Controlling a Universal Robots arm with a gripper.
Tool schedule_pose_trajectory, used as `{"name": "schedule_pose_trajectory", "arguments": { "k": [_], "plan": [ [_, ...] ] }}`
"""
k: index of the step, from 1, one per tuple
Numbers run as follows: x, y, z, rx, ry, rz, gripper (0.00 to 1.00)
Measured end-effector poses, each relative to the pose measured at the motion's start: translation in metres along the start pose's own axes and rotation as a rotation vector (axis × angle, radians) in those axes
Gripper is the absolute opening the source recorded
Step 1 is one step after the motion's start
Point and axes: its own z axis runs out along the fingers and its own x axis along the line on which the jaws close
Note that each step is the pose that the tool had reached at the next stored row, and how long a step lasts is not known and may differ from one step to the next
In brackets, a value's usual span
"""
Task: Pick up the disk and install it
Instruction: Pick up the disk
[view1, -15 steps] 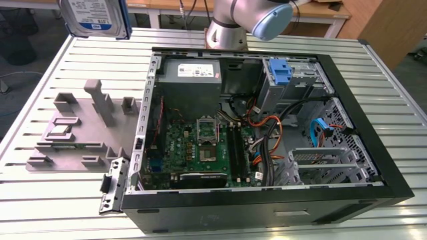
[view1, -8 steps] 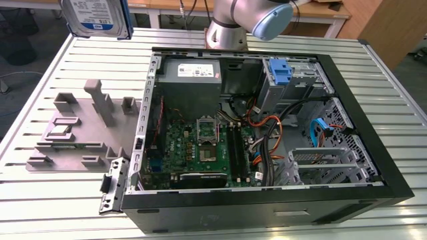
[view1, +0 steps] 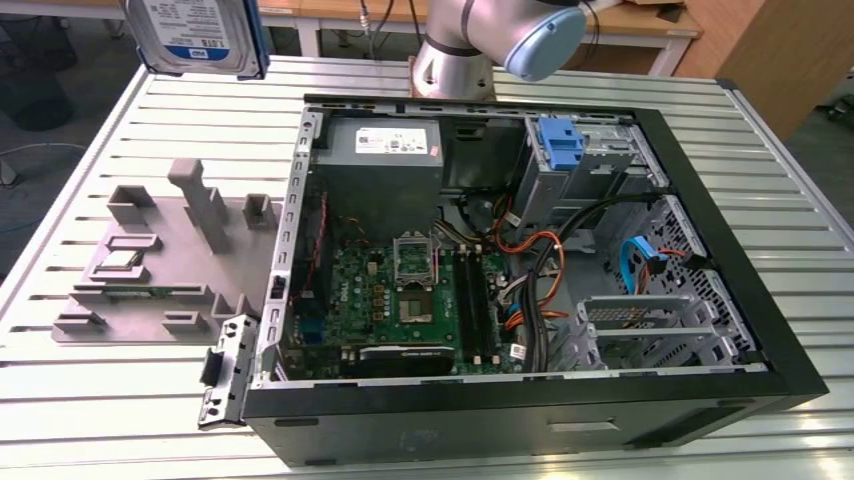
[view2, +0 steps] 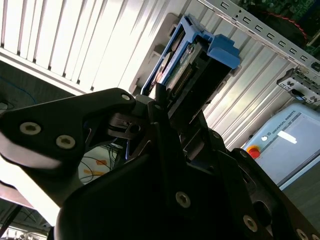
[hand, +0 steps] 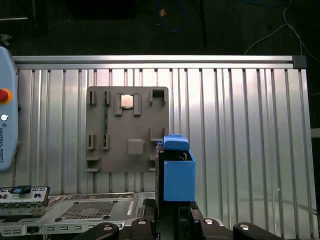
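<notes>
A slatted aluminium table carries everything here, with dark floor and loose cables beyond its edges. On it lies an open computer case with its side panel off. Inside are the green motherboard, a grey box with a white sticker in the far corner, and a bare blue bracket in the bay beside it. On the exterior view's left of the case sits a grey fixture plate with upright posts and slots. My arm rises from the table's far side, behind the case.

My gripper is clamped on the disk. In the second wrist view my jaws stand narrow on either side of it, and the blue carrier frame sticks out past them. My own black housing hides part of the grip, so I take the contact to be on the disk's flat faces rather than see it outright.

In the exterior view the disk hangs clear of the table at the far corner on the exterior view's left, beyond the fixture plate. It is nearly upright, with its white-and-blue label facing the camera. The first wrist view shows the disk end-on above the slats, just beside the fixture plate, with the case rim near and a teach pendant well apart.
</notes>
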Motion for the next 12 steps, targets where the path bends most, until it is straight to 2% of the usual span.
{"name": "schedule_pose_trajectory", "arguments": {
  "k": [12],
  "plan": [
    [-0.0001, -0.0037, -0.0003, -0.0001, 0.0001, 0.000, 0.35]
  ]
}}
